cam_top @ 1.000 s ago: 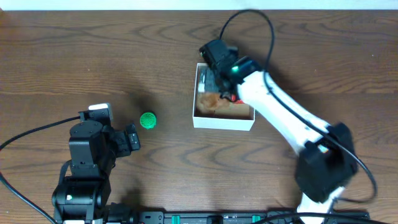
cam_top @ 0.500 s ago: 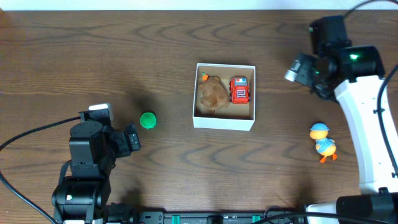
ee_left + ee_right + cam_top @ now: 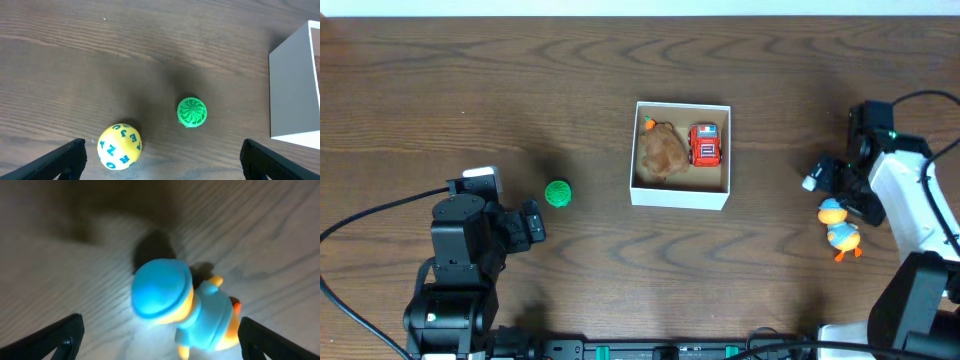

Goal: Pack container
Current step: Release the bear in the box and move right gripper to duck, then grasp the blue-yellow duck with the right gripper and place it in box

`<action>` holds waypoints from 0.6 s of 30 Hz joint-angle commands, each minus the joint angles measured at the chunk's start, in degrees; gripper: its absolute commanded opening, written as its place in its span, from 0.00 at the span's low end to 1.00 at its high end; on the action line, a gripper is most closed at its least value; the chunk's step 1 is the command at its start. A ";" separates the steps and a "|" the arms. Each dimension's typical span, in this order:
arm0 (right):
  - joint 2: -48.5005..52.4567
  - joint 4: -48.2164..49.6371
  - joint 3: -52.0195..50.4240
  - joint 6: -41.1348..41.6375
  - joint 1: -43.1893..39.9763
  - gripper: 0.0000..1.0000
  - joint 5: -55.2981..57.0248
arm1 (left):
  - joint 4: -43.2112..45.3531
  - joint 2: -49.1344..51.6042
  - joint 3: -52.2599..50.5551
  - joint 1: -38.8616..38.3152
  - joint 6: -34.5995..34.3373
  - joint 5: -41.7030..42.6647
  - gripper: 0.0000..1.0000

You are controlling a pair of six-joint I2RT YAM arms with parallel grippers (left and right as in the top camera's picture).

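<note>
**Operator:** Where is the container?

**Technician:** The container [image 3: 680, 197] sits flat near the middle of the bench [image 3: 520, 80], slightly toward the far edge. It is square, shallow and lidless, with white card walls and a tan inside. In it are a brown plush toy [image 3: 662, 155] and, touching that toy's right side, a red toy car [image 3: 706, 145]. A small orange piece [image 3: 648, 124] lies in the far left corner.

**Operator:** Describe the surface and surroundings.

**Technician:** The bench is dark brown wood with a pronounced wavy grain. A pale strip runs along its far edge. To the left of the container, well apart from it, stands a green ridged round toy [image 3: 557, 193]. The left wrist view also shows a yellow ball with blue letters [image 3: 120, 146] near that toy. To the right lies a duck toy [image 3: 839, 228] of glossy plastic with a blue cap.

**Operator:** What is the pincer status?

**Technician:** The left pincer [image 3: 163, 145] is spread wide and holds nothing. The right pincer [image 3: 161, 320] is also spread wide and empty, directly over the duck toy.

**Operator:** What has changed against the earlier frame?

**Technician:** Half a second ago the right arm was at the far right of the bench. It has since dropped toward the duck toy. The container, its contents and the left arm are unchanged.
</note>
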 commanded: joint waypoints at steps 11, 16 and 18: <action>-0.22 21.79 -14.47 -5.40 -1.38 0.50 -2.01 | -0.17 0.00 1.03 0.24 -0.52 0.42 0.98; -0.28 22.18 -14.67 -5.64 -1.38 0.11 -2.10 | -0.17 0.02 1.03 0.24 -0.50 0.42 0.98; -0.59 22.12 -14.51 -6.01 -1.25 0.03 -2.43 | -0.15 0.00 1.03 0.24 -0.50 0.42 0.98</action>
